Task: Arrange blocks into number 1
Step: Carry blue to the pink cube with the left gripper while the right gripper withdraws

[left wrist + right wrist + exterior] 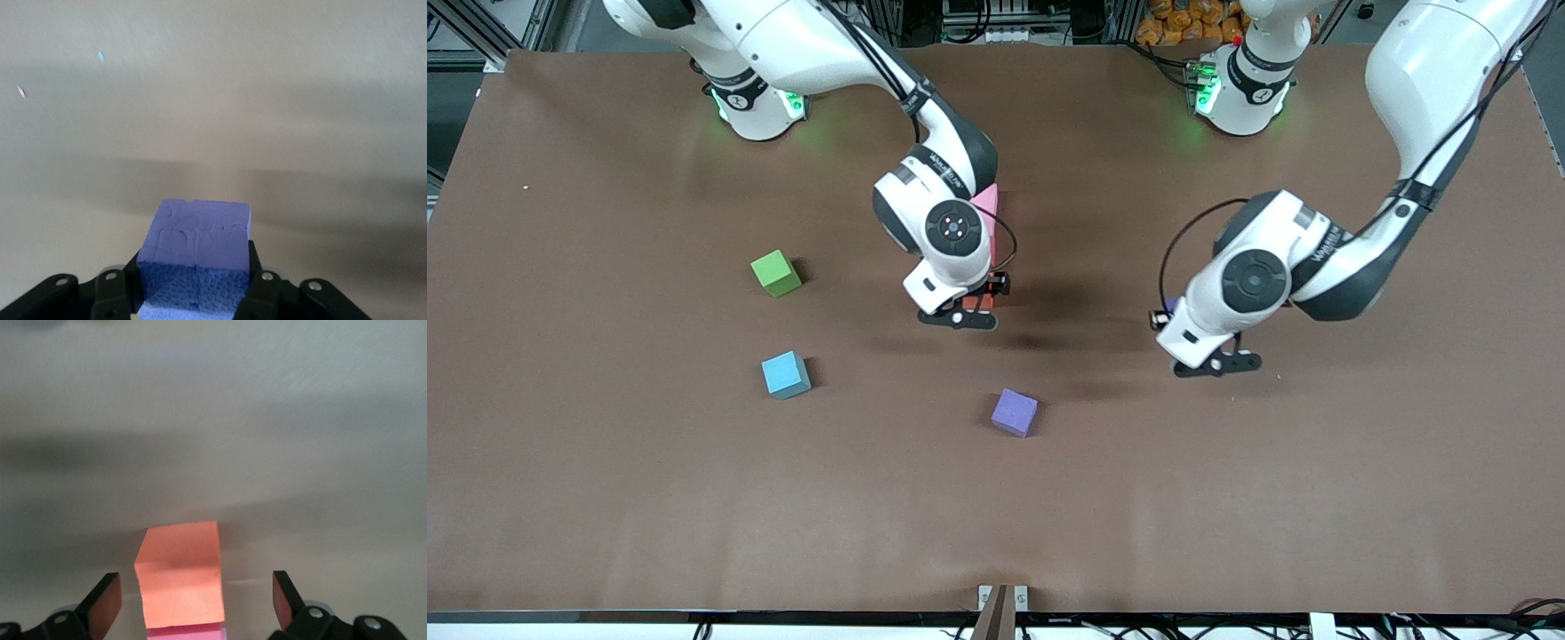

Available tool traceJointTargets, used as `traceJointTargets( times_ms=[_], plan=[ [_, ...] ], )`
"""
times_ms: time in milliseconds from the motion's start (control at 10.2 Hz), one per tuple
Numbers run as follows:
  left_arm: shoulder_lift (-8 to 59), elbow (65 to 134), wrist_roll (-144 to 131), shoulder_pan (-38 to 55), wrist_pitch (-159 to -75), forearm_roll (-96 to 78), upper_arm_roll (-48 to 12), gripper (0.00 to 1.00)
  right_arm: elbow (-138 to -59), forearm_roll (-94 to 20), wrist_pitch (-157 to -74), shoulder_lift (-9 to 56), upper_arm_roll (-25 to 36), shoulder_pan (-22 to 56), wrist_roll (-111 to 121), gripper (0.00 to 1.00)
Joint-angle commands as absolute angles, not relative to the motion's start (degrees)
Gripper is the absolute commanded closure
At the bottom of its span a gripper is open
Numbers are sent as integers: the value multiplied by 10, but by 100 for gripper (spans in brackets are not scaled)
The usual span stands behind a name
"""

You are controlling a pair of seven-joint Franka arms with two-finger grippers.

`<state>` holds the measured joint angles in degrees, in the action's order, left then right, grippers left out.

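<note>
Left gripper at frame right clamped on a purple block, column of pink block and orange block at center under the released right gripper, second purple block lower center.

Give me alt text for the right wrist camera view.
The right gripper, jaws open wide, brackets an orange block without touching it. A pink block butts against the orange one at the frame's edge, both resting on the table.
</note>
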<state>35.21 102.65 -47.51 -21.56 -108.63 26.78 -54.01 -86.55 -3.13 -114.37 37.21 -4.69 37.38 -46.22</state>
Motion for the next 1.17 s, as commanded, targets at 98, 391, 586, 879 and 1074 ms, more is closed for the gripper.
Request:
traceJointTargets(
  times_ms=[98,391,586,879,1074],
  plan=[
    [347,1065,-574,-185,-1073,248,-595,100,-811,-26,-1071,358,-54,303,-398,0],
    [362,1059,-683,-60,-1077,208,-594,100,-812,-20,-982,299,-48,239,-379,0],
    [372,1057,-730,15,-1084,178,-592,100,-812,-21,-942,245,-48,192,-342,0],
    [397,1056,-818,123,-1149,172,-587,100,-812,-19,-881,164,-47,118,-264,0],
    [398,1053,-846,225,-1184,171,-525,100,-812,-20,-867,130,-47,71,-185,0]
  ],
)
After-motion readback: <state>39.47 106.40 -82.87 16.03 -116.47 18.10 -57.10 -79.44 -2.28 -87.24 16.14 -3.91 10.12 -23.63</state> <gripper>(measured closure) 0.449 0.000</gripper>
